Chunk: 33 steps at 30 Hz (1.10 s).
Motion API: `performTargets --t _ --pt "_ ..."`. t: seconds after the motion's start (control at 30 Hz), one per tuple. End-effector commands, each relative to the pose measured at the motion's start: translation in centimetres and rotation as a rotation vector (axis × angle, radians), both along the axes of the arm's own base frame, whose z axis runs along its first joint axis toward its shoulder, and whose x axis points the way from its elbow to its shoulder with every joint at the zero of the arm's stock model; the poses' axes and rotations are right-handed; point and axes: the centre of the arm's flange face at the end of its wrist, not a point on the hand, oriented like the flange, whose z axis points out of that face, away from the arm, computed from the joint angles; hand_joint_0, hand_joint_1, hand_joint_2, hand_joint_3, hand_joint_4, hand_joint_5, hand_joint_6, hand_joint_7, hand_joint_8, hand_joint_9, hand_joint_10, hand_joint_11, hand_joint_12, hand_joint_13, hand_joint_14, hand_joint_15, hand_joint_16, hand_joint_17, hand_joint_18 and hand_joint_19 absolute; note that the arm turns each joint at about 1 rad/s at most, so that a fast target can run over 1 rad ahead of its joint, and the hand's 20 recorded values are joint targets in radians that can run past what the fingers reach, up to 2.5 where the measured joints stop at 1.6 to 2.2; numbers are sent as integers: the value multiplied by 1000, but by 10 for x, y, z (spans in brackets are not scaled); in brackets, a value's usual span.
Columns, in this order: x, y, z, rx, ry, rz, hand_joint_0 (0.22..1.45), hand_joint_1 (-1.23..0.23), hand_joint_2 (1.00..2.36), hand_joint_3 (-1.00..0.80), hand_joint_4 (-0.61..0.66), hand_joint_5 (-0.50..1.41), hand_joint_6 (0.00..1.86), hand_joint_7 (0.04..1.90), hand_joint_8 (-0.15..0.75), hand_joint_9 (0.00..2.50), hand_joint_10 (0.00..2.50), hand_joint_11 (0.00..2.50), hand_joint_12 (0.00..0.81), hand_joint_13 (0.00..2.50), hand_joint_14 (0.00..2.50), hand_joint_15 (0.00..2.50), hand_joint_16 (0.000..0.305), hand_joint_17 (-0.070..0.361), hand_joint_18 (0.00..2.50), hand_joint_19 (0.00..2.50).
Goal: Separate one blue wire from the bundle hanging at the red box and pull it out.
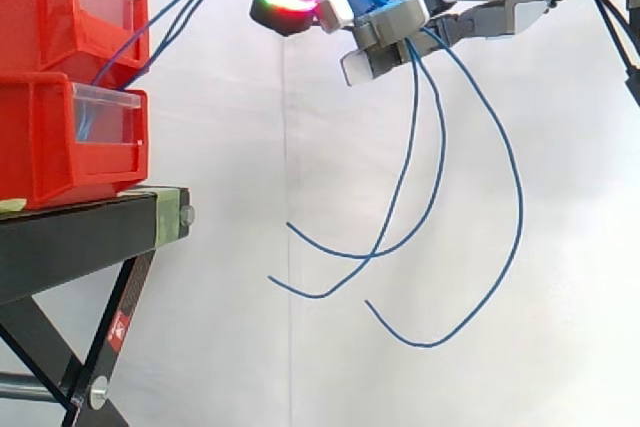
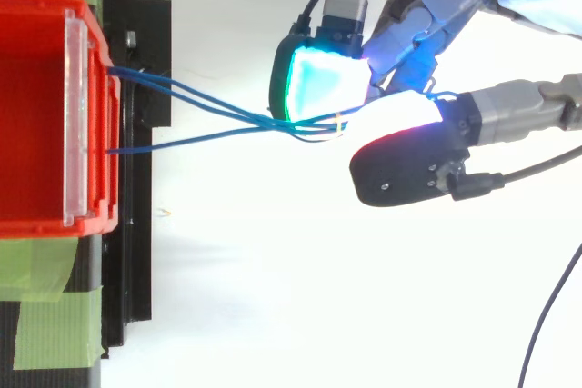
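Note:
Three thin blue wires [image 1: 165,17] run from the front of the red bins [image 1: 60,137] up and to the right into my hand [image 1: 400,19]. The hand is high at the right, well away from the bins, and its glowing pads are pinched on the wires. Past the hand the loose ends [image 1: 432,344] hang down in long curves in free air. From above, the wires [image 2: 182,140] leave the bin's [image 2: 36,179] front edge apart and come together between the cyan pad [image 2: 318,84] and the thumb pad [image 2: 400,124]. The hand [image 2: 473,6] comes in from the top right.
The red bins are stacked on a black stand [image 1: 90,227] with angled legs. Green tape [image 2: 45,315] holds the bin to the stand. A white curtain is behind, with open air to the right of the stand.

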Motion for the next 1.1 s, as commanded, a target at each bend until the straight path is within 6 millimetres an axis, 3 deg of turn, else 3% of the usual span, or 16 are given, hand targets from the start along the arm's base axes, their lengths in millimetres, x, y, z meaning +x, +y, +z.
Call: performTargets --t 0.0,0.13,0.73,1.07 --pt "0 0 0 0 0 2 737 -947 1031 -141 122 -246 829 1037 288 752 20 1082 339 1072 107 1824 47 105 584 780" --pt "0 0 0 2 0 0 773 -931 1031 -134 27 -245 823 1039 277 732 20 1076 339 1026 138 1782 45 101 525 802" --pt "0 0 0 3 -1 -2 767 -1002 1024 -220 37 -262 784 1086 262 500 22 1047 357 852 4 1776 47 106 461 756" --pt "0 0 0 3 -1 -2 567 -874 1010 -395 160 -228 755 1116 321 697 22 1075 368 993 3 1810 50 113 545 866"
